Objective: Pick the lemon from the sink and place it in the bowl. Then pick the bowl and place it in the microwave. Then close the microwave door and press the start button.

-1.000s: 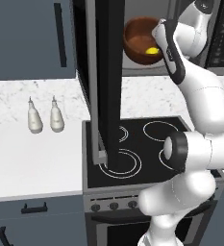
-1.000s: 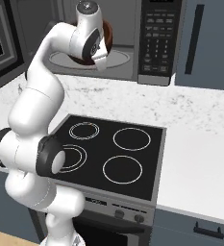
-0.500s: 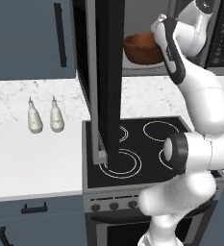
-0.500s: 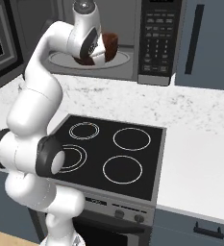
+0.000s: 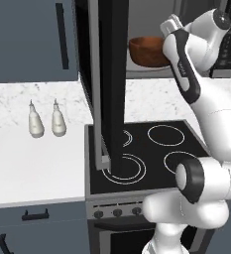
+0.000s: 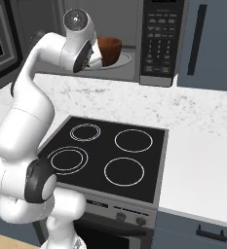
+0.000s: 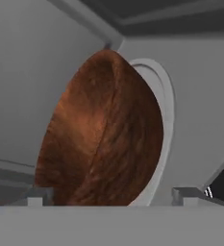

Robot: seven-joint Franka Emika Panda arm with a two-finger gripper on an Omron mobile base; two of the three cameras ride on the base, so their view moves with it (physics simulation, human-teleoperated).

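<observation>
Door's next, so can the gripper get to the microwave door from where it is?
Probably yes: the gripper stands open by the bowl inside the microwave, and the microwave door hangs wide open with nothing against it.

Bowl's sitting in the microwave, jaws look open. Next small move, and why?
Probably back the gripper straight out of the cavity. The bowl rests on the turntable inside the microwave, and the jaws stand apart on either side of it, not clamped. The door is open and cannot be swung shut until the arm is out.
</observation>
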